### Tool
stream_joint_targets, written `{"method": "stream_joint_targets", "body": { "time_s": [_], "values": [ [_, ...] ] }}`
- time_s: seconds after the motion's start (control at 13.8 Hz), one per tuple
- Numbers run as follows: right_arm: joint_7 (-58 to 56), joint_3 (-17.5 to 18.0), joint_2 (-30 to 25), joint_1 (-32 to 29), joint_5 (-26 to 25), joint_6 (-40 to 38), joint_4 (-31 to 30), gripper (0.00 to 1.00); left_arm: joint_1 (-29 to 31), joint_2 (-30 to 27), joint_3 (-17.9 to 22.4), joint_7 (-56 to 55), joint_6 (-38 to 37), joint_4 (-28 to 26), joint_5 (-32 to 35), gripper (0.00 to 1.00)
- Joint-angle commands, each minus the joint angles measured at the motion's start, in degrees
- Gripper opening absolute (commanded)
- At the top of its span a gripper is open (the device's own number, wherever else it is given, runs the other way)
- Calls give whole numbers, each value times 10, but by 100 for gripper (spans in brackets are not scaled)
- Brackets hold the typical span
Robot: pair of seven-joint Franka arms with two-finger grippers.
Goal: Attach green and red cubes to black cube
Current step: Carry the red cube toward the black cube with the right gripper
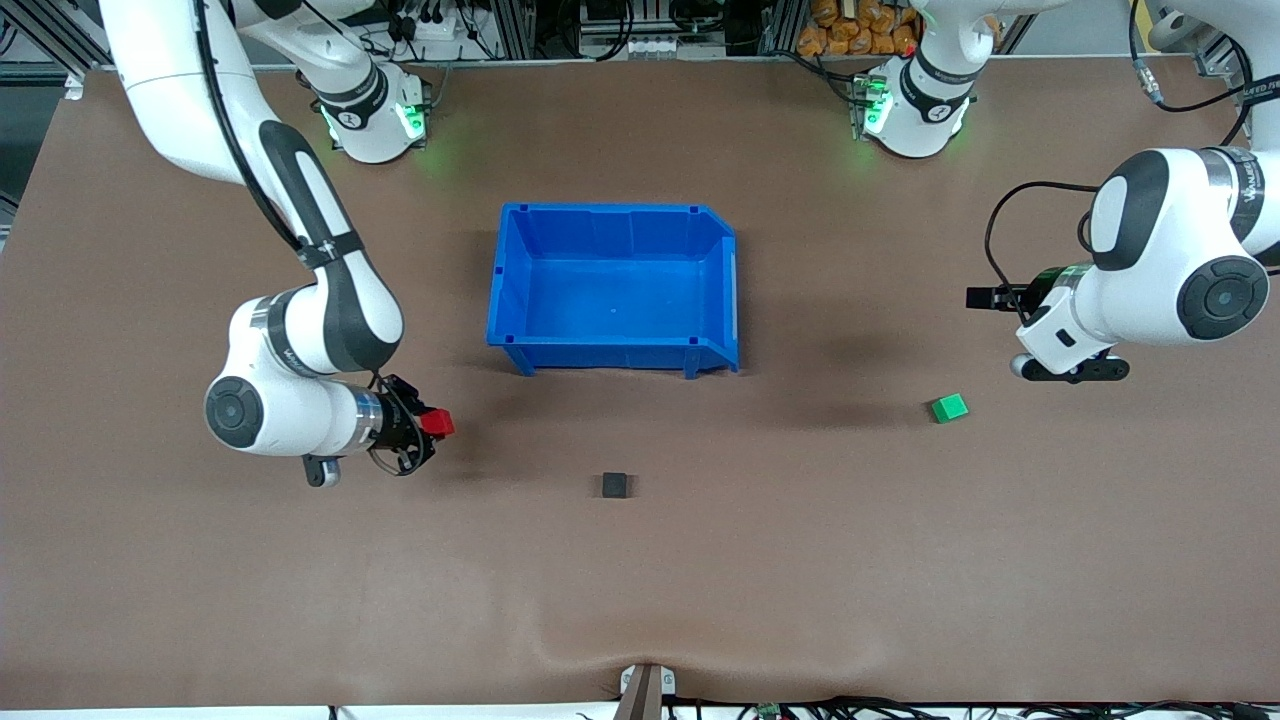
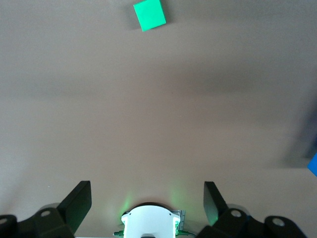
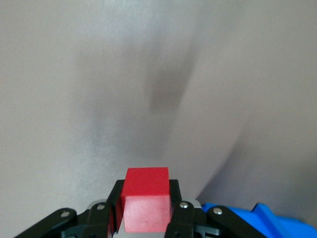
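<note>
Centrally, we take the black cube [image 1: 615, 485] as our landmark: it sits alone on the brown tabletop [image 1: 700, 600], nothing touching it. We count three cubes in all, one of each colour.

We see the red cube [image 1: 436, 422] clamped between the fingers of the right pincer [image 1: 425, 428], held above the tabletop toward the right arm's end from the black cube. In the right wrist view we see the red cube [image 3: 146, 206] squeezed between the two black fingers [image 3: 181, 210], its top face clear of them.

We find the green cube [image 1: 949, 407] resting on the tabletop, well apart from the black cube, toward the left arm's end and a little farther from the front camera. It sits slightly turned relative to the table edge.

Our left pincer [image 1: 1065, 368] hangs over the tabletop near the green cube, not touching it. In the left wrist view its two fingers [image 2: 77, 203] stand spread wide with nothing between them, and the green cube [image 2: 149, 15] lies on bare tabletop [image 2: 158, 124] ahead.

We count one container: a blue bin [image 1: 510, 290], farther from the front camera than the black cube. We see only its bare blue floor inside; no cube lies in it.
</note>
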Motion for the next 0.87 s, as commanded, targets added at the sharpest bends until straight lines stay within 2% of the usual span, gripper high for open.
{"method": "stream_joint_targets", "body": {
  "time_s": [0.0,0.8],
  "values": [
    [41,-5,10,18,5,3,19,0,2,6,-3,-9,7,0,9,100],
    [138,-5,49,68,6,67,38,0,3,31,-3,-11,19,1,4,100]
  ]
}}
